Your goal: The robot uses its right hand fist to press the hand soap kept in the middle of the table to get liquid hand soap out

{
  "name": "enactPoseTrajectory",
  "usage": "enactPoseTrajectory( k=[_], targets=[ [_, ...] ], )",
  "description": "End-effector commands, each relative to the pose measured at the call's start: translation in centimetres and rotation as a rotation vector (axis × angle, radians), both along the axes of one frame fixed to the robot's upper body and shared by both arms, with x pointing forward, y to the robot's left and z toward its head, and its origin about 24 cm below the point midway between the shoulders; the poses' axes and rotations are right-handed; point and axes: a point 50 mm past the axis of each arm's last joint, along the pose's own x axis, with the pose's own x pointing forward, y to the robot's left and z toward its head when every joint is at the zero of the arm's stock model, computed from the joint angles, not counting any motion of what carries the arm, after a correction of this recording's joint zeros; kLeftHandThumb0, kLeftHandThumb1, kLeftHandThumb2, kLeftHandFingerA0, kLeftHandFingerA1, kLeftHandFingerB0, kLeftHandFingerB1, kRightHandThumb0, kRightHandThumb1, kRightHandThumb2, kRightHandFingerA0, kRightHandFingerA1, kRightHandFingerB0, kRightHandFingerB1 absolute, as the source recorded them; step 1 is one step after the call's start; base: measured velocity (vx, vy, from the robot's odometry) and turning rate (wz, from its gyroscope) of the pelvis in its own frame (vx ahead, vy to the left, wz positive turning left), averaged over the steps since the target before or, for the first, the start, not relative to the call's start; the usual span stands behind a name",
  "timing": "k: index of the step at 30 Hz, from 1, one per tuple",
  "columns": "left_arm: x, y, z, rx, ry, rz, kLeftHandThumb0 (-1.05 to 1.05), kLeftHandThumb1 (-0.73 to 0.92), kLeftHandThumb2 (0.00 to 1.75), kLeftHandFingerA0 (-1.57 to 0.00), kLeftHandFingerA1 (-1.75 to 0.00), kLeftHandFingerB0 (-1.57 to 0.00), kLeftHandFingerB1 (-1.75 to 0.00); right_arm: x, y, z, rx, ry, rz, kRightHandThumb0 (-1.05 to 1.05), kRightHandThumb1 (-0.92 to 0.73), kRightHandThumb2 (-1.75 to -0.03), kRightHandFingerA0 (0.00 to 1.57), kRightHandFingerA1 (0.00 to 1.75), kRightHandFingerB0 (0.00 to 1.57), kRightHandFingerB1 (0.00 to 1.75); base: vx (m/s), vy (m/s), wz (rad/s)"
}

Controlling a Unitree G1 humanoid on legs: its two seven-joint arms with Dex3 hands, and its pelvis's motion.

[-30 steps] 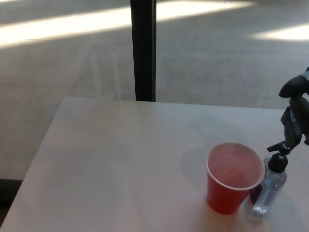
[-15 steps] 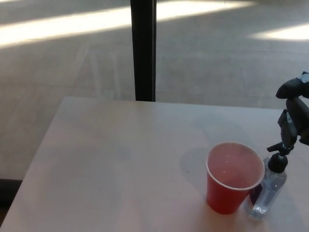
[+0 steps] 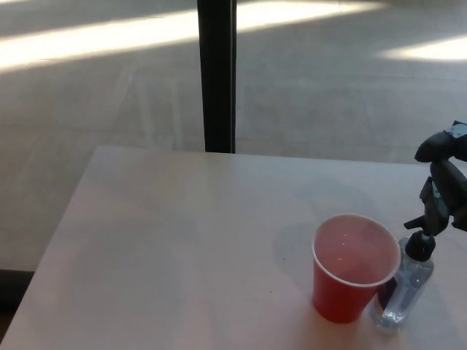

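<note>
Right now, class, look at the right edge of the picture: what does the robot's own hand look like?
Only the right hand shows: matte black, built of thick rounded fingers with chunky joints, and a small pale patch at its top edge. No cables or sleeve are visible. The left hand is out of view.

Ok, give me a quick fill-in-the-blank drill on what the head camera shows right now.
1. The cup beside the soap bottle is ____ in colour.
2. The bottle's pump head is ____ in colour.
3. The robot's right hand is ____ the pump.
4. The cup and bottle stand on the ____ half of the table in the picture.

Missing words: red; black; above; right
</note>
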Motion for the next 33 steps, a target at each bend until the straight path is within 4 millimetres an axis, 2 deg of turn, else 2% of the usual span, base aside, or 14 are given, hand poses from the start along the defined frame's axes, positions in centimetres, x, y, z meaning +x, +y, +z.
enactPoseTrajectory(
  k=[1, 7, 9, 14, 20, 33],
  targets=[
    [0.1, 0.2, 0.2, 0.016, -0.021, 0.015, -0.11, 0.35, 0.93, -0.85, -0.98, -0.58, -0.8, -0.2, -0.7, 0.1, -0.025, -0.015, -0.024, -0.28, -0.61, -1.05, 1.02, 1.75, 0.78, 1.33, 0.0, 0.0, 0.0],
    [0.3, 0.2, 0.3, 0.022, -0.029, 0.021, -0.12, 0.37, 0.93, -0.84, -0.97, -0.58, -0.8, -0.1, -1.0, -0.3, -0.009, -0.015, -0.03, -0.29, -0.64, -1.04, 1.04, 1.75, 0.77, 1.34, 0.0, 0.0, 0.0],
    [0.6, 0.2, 0.3, 0.025, -0.029, 0.012, -0.13, 0.37, 0.93, -0.84, -0.97, -0.59, -0.8, -0.2, -0.8, -0.6, 0.001, -0.006, -0.033, -0.27, -0.64, -1.07, 1.05, 1.75, 0.78, 1.26, 0.0, 0.0, 0.0],
    [0.9, 0.3, 0.4, 0.02, -0.036, 0.028, -0.14, 0.39, 0.94, -0.8, -0.93, -0.57, -0.78, -0.1, -0.3, -1.1, 0.003, -0.014, -0.014, -0.27, -0.67, -1.02, 1.04, 1.75, 0.78, 1.29, 0.0, 0.0, 0.0],
    [0.9, 0.4, 0.3, 0.023, -0.027, 0.027, -0.14, 0.39, 0.93, -0.82, -0.95, -0.6, -0.8, -0.1, 0.2, -1.2, -0.019, -0.017, -0.024, -0.3, -0.66, -1.01, 1.04, 1.75, 0.81, 1.3, 0.0, 0.0, 0.0],
    [1.1, 0.4, 0.4, 0.027, -0.031, 0.024, -0.17, 0.42, 0.91, -0.84, -0.97, -0.61, -0.81, -0.1, -1.2, -2.3, -0.051, -0.012, -0.08, -0.26, -0.65, -1.05, 1.05, 1.75, 0.79, 1.32, 0.0, 0.0, 0.0]
  ],
)
